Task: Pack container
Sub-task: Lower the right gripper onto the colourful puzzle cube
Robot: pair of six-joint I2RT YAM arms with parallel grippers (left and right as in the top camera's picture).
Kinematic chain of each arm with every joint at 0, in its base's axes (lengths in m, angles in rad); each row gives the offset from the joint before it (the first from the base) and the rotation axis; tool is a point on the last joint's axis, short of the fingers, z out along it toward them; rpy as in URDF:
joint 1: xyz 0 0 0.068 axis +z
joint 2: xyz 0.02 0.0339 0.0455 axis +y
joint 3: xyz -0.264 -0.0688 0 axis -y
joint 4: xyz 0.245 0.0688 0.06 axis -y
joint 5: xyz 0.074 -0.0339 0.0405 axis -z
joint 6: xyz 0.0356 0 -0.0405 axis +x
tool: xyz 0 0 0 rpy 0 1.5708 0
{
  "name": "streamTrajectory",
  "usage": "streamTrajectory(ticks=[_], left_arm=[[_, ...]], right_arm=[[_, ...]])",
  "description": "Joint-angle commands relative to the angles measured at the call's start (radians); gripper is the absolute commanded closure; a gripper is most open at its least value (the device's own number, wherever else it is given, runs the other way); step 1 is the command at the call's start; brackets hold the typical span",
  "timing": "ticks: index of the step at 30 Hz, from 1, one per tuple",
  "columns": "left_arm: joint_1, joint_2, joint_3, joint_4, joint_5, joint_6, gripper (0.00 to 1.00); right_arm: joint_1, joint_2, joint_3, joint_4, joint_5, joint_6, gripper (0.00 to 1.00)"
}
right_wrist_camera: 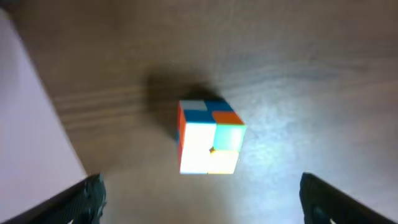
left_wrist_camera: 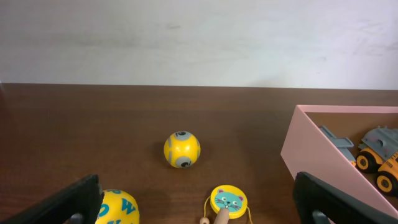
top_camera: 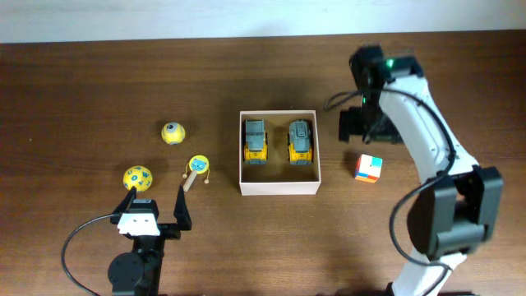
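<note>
**Overhead:** The container sits at the middle of the table, open side up. Two trucks lie side by side in it, one left and one right. A cube rests just off the container's right wall, not touching it. The right claw hangs above the cube with its fingers spread, holding nothing. On the other side lie an eyed ball, a lettered ball and a small drum toy. The left claw is well above the table at the near edge, spread wide and empty. The lettered ball is just ahead of one finger and the drum's handle is near the other.

**Left wrist:** Both dark fingers show at the bottom corners, far apart. Between them are the lettered ball on the left and the drum toy, which has a cat face. The eyed ball lies farther off. The container's wall rises at the right, with the trucks partly seen inside.

**Right wrist:** The cube lies on the wood, centred ahead of the spread fingers, and touches neither. The container's pale wall fills the left edge.
</note>
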Motion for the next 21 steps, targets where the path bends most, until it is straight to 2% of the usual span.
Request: streamTrajectory(ticks=[1,8,16,21], left_arm=[[0.005,-0.007,-0.007,0.001,0.014,0.016,0.01],[0.005,-0.007,-0.007,0.001,0.014,0.016,0.01],[0.005,-0.007,-0.007,0.001,0.014,0.016,0.01],[0.005,-0.007,-0.007,0.001,0.014,0.016,0.01]], right_arm=[[-0.002,-0.14,-0.169,0.085,0.005,0.075,0.06],[-0.001,-0.284,-0.469,0.354,-0.053,0.188,0.07],[-0.002,-0.283,-0.68,0.675,-0.094,0.138,0.12],[-0.003,-0.283,-0.698,0.728,-0.101,0.081,0.14]])
